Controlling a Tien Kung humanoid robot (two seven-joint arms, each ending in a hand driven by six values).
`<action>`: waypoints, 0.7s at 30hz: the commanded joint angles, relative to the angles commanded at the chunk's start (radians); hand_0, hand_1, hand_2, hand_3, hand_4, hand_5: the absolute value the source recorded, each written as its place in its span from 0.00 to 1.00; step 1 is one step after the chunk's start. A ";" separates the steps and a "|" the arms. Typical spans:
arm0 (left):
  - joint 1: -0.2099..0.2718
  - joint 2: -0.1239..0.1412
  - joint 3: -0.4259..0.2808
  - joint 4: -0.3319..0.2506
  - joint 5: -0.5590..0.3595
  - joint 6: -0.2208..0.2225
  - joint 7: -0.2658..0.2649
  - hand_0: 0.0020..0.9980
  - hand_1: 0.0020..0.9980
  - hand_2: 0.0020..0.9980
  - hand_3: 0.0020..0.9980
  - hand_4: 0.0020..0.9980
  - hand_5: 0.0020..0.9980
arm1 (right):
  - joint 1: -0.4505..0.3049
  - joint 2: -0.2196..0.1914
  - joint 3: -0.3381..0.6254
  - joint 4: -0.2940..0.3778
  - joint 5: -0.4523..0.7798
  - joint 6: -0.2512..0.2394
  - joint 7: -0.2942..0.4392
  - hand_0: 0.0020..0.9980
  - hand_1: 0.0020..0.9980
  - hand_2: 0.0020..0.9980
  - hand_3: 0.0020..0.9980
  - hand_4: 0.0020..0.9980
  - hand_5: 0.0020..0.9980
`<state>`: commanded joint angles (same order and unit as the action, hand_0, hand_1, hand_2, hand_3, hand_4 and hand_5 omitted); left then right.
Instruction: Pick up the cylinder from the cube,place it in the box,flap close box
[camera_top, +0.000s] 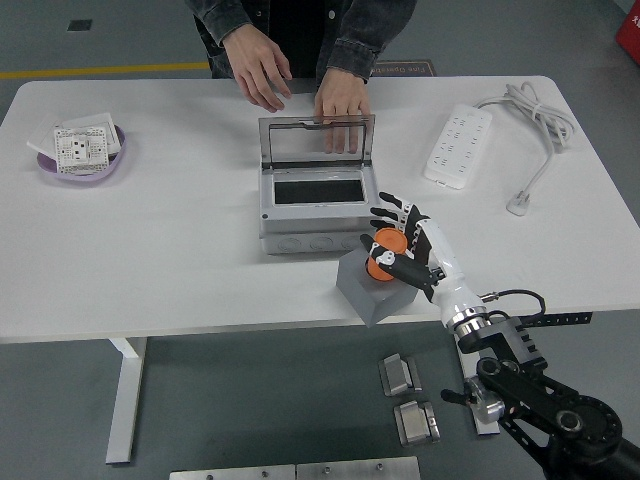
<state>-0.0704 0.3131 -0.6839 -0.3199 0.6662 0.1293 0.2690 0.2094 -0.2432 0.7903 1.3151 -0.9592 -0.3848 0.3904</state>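
Orange cylinder (383, 253), upright on the cube (375, 287) beside the open box (315, 195), is between the right hand's open fingers and thumb; likely light, rigid, best gripped at its sides.

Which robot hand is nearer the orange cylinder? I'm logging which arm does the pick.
The right hand. Its open fingers and thumb are on either side of the orange cylinder, which stands on the grey cube. The left hand is not in view.
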 joint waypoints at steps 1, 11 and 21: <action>0.000 0.000 0.000 0.000 0.000 0.000 0.000 0.71 0.70 0.56 0.79 0.75 0.29 | 0.000 0.000 -0.001 -0.001 -0.004 -0.002 -0.002 0.76 0.73 0.77 0.86 0.75 0.12; -0.001 -0.002 0.002 0.000 0.000 0.000 0.000 0.71 0.70 0.56 0.79 0.75 0.28 | 0.001 0.001 -0.013 -0.007 -0.029 -0.015 -0.016 0.75 0.73 0.77 0.86 0.70 0.04; -0.002 -0.003 0.002 0.000 0.002 0.000 0.000 0.71 0.70 0.56 0.79 0.75 0.28 | 0.004 0.000 -0.024 -0.013 -0.030 -0.016 -0.021 0.74 0.73 0.77 0.86 0.68 0.01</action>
<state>-0.0729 0.3106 -0.6823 -0.3200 0.6680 0.1296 0.2686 0.2137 -0.2433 0.7665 1.3022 -0.9892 -0.4011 0.3696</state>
